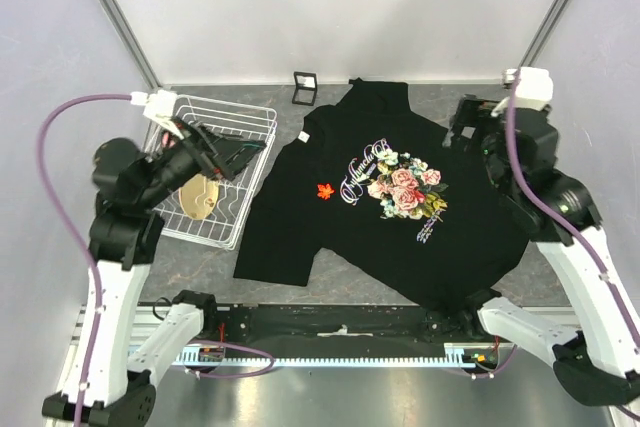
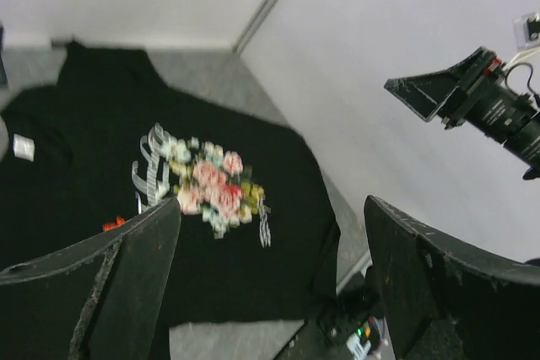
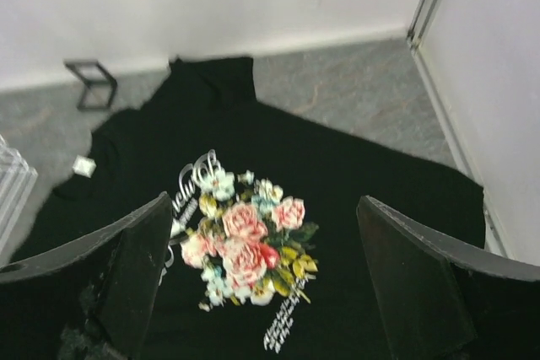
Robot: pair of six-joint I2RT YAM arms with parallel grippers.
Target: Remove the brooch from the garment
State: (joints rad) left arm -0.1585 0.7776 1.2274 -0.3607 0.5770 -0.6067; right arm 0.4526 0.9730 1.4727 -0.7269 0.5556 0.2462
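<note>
- brooch (image 1: 324, 191): tiny red-orange leaf, pinned on the garment (image 1: 330, 242) just left of the white lettering (image 1: 362, 175), below the white neck label (image 1: 304, 137). Nothing touches it.
- In the left wrist view, the brooch (image 2: 114, 224) is only a red speck, half hidden behind the left finger edge. It is not visible in the right wrist view.
- The garment lies flat, print up, on the worktop (image 1: 200, 262), with the flower print (image 1: 405, 187) right of the brooch.
- left gripper (image 1: 240, 154): fingers spread wide and empty, up over the wire rack (image 1: 215, 107), well apart from the brooch.
- right gripper (image 1: 468, 122): fingers also spread wide and empty, over the garment's right part, well apart from the brooch.
- Step in hand, my read: the approach. No contact yet, and the task has barely begun.
- The left arm is the nearer side, so it likely takes the pin.
  - Come down from above and narrow the fingers before contact.
  - Pinch the leaf itself, not the cloth.
- The right arm probably has to press the fabric just beside the pin, otherwise the shirt lifts with it.
- Risks:
  - grabbing a fold of black cloth;
  - mistaking a red flower for the target;
  - the clasp type is not visible, so a straight pull may not free it.
</note>
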